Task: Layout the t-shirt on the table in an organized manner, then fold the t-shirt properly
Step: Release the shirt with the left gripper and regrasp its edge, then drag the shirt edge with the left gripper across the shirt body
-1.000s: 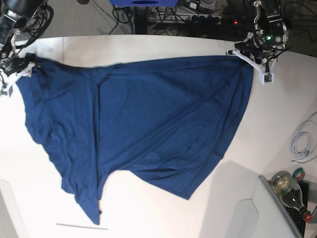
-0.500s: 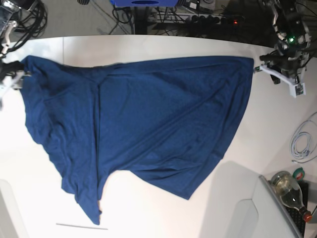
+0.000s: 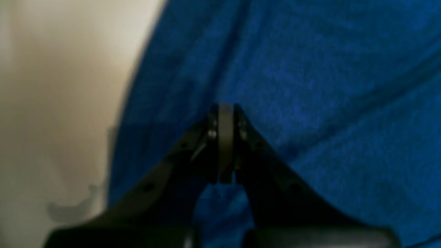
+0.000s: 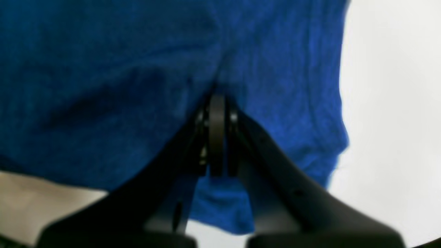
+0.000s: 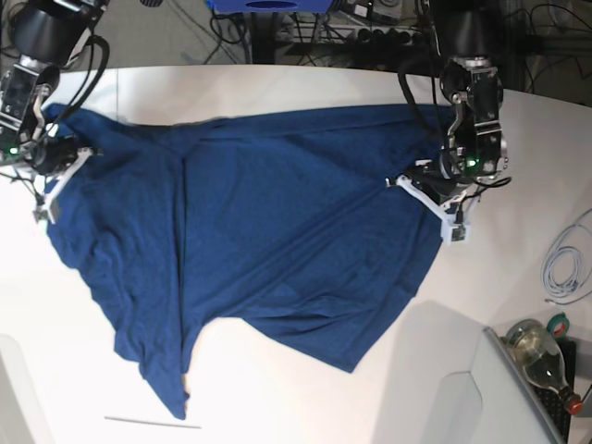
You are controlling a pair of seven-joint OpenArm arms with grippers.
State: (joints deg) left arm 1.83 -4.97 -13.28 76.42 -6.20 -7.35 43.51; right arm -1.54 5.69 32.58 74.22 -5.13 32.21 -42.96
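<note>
Your t-shirt (image 5: 277, 240) lies spread, wrinkled, across the white desk (image 5: 277, 88), plain navy with no print, label or writing you can read. Your left claw (image 3: 225, 144) is clenched over the cloth near one edge; your right claw (image 4: 217, 137) is clenched over the opposite edge.

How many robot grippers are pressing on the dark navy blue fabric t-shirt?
2. The left gripper is shut on the dark navy blue fabric t-shirt near its right edge in the base view; the right gripper is shut on its left edge. None seem hidden.
</note>
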